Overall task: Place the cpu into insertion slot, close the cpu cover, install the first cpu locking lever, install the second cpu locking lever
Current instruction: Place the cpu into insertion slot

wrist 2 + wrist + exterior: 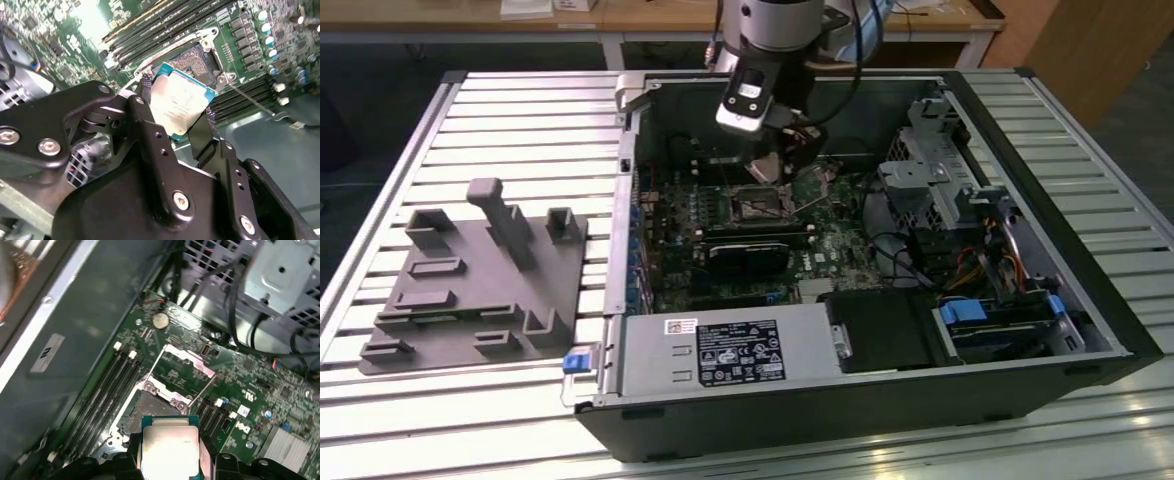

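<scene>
**Cpu (185,95) clamped over insertion slot (197,57)**

Claw (177,102) clenched on the cpu's edges, just above the open slot, upper-middle of the exterior view. Cpu cover (190,359) flipped up. Risk: skewed or off-centre drop likely bends pins.

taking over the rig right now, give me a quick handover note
Hand: shut on the cpu, gripped by its edges, held over the motherboard close to the insertion slot.
Insertion slot: empty. The cpu cover is swung open.
Done: cpu is picked up and in the hand.
Left: cpu not yet seated, cover not closed, neither locking lever installed.
</scene>
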You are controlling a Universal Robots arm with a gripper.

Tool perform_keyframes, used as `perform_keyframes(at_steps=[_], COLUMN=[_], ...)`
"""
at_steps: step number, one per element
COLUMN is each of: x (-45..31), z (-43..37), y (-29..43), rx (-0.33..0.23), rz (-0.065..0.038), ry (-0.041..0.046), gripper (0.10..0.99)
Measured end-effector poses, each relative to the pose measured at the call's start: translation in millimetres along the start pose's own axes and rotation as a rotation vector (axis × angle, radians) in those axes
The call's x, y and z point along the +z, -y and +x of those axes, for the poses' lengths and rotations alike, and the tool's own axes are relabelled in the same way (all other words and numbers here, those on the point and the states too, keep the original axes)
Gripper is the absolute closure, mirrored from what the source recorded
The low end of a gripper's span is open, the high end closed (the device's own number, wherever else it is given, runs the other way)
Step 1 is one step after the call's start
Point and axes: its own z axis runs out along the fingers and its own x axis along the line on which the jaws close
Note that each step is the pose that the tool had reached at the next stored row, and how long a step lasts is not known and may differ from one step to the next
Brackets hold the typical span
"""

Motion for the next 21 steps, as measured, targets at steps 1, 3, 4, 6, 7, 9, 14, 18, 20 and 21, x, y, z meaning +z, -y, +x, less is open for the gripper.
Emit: perform_keyframes(at_steps=[1,3,4,6,7,9,14,18,20,21], x=[0.7,2.2,2.8,4.2,4.8,6.0,9.0,11.2,12.5,13.1], z=[0.0,0.0,0.0,0.0,0.0,0.0,0.0,0.0,0.0,0.1], y=[0.1,0.2,0.2,0.3,0.4,0.5,0.7,0.9,1.0,1.1], rx=[0.018,0.055,0.073,0.109,0.127,0.163,0.254,0.327,0.363,0.38], rz=[0.0,0.0,0.0,0.0,0.0,0.0,0.001,0.001,0.001,0.001], ry=[0.0014,0.0045,0.006,0.0089,0.0104,0.0133,0.0206,0.0265,0.0294,0.0308], gripper=[0.545,0.545,0.545,0.545,0.545,0.545,0.545,0.545,0.545,0.545])
